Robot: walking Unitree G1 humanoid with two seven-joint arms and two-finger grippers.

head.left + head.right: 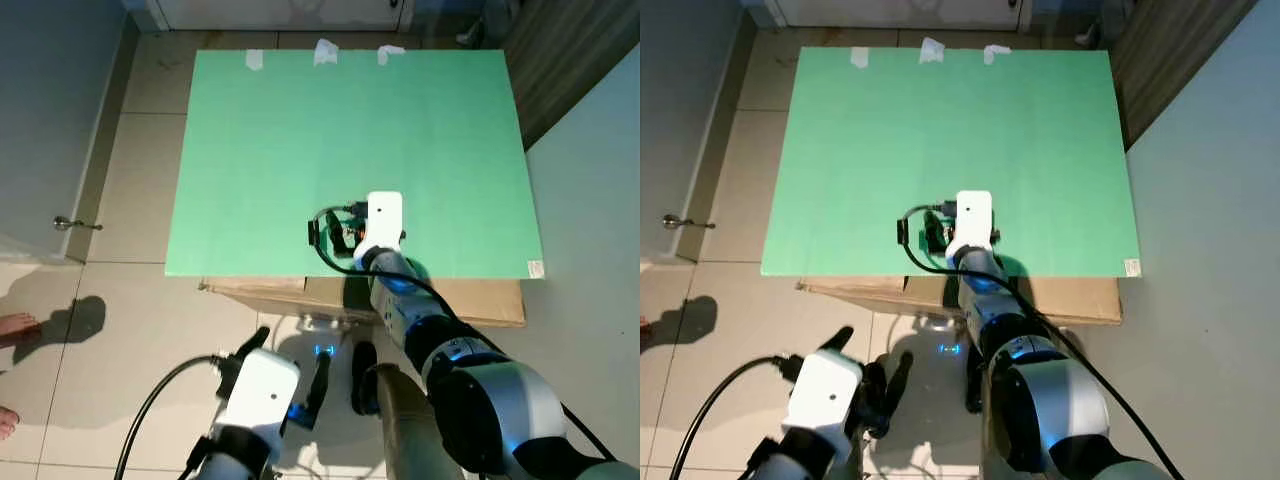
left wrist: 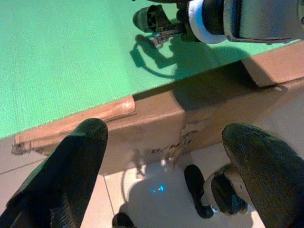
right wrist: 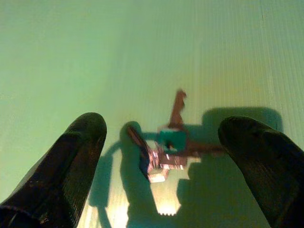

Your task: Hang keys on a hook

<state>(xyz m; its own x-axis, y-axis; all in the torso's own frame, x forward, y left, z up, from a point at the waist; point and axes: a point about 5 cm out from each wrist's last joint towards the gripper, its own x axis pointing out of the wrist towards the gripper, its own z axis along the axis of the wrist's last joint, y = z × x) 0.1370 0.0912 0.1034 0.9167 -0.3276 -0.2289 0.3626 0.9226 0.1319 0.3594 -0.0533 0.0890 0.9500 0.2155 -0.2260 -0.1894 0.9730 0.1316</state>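
Reaching forward with the right gripper [image 1: 335, 236] over the green board [image 1: 350, 130], holding its fingers wide apart and gripping nothing. Finding the keys [image 3: 167, 142] lying flat on the board, straight ahead of that gripper and between its two fingers, apparently just short of the tips, not yet touching either one. Making out a small bunch there: a green tag or fob, one key pointing away from the gripper, a ring curving toward one finger. Details blurring, so not counting the keys.

Keeping the left gripper [image 2: 167, 130] raised and open too, holding nothing, with the near edge of the box [image 1: 470, 298] under the board directly ahead of it and the floor [image 1: 130, 180] beneath.

Judging the step in hand as the pick-up approach: lining up over the keys, hanging not yet begun. Spotting no hook anywhere around either gripper, so not knowing yet where to carry them.

Next move probably calling for lowering the right gripper until the fingertips are bracketing the bunch, then closing on the thickest part, likely the fob or ring. Watching for thin keys sliding on the smooth board or slipping flat under the tips. After lifting, needing to find the hook and leave the ring hanging free for threading.
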